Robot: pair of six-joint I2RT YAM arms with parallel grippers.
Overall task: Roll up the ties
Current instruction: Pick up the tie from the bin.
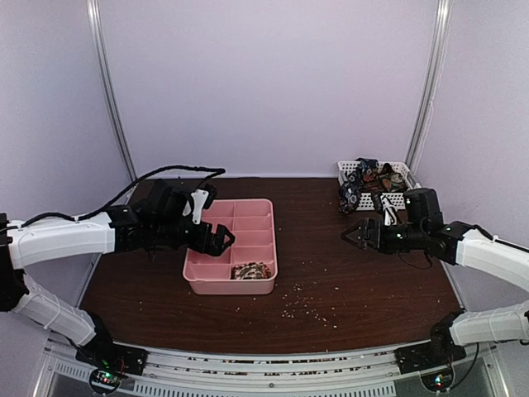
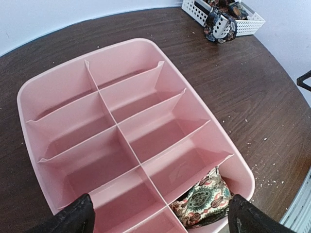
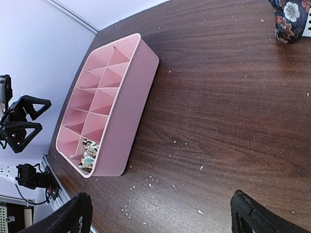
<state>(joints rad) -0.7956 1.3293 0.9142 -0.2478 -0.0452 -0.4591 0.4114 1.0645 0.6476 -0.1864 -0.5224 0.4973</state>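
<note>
Hovering over the left side of the pink divided tray (image 1: pixel 231 287), the left gripper (image 1: pixel 225 240) has its jaws spread wide and holds nothing; the right gripper (image 1: pixel 351 234), well to the right of the tray, is likewise spread and empty; one rolled tie (image 1: pixel 251 270), patterned green and orange, sits in the tray's near-right corner compartment; unrolled ties (image 1: pixel 376 175) lie heaped in a white basket (image 1: pixel 351 169) beyond the tray's far right, one draped over its front edge; pale crumbs (image 1: pixel 302 308) dot the dark table (image 1: pixel 331 265) near the tray's front right corner.
</note>
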